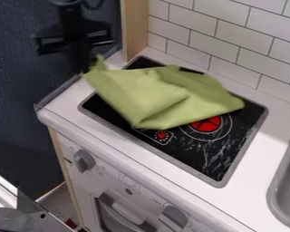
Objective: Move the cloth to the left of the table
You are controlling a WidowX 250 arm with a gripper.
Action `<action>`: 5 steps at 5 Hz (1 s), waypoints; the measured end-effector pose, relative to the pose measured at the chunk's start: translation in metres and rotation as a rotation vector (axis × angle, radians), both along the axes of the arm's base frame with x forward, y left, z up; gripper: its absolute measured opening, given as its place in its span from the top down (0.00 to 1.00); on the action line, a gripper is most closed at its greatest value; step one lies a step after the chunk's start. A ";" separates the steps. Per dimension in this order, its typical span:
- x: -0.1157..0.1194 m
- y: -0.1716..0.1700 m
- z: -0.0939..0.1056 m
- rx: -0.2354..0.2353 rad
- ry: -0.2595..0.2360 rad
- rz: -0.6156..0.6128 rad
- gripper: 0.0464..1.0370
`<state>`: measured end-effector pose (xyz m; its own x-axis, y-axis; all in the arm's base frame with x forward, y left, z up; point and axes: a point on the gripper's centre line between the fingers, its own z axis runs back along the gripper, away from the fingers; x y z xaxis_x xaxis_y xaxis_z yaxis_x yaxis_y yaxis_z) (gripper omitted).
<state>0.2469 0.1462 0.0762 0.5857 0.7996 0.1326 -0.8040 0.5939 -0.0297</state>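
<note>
A soft, light-green fabric cloth is held by one raised corner in a black two-finger tool, which is clamped on the fabric beyond the left rim of a black, grey-rimmed toy hob. The rest of the cloth is draped in loose folds over the hob's left and rear portions, and part of a round red burner marking is covered by its lower edge. A smaller red marking is left exposed near the hob's front rim.

The hob is set into a white table, with a grey sink placed to its right. Behind the hob, a wall of white rectangular tiles is seen, bordered by a pale wooden post. On the white front panel below the hob, two grey knobs are mounted. Small printed marks are seen near them, too small to be read.
</note>
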 end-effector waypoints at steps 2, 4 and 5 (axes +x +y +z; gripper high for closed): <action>-0.030 0.007 -0.020 -0.039 -0.092 0.157 0.85; -0.032 0.004 -0.008 0.016 -0.120 0.196 0.28; -0.024 0.000 0.004 0.013 -0.100 0.168 0.04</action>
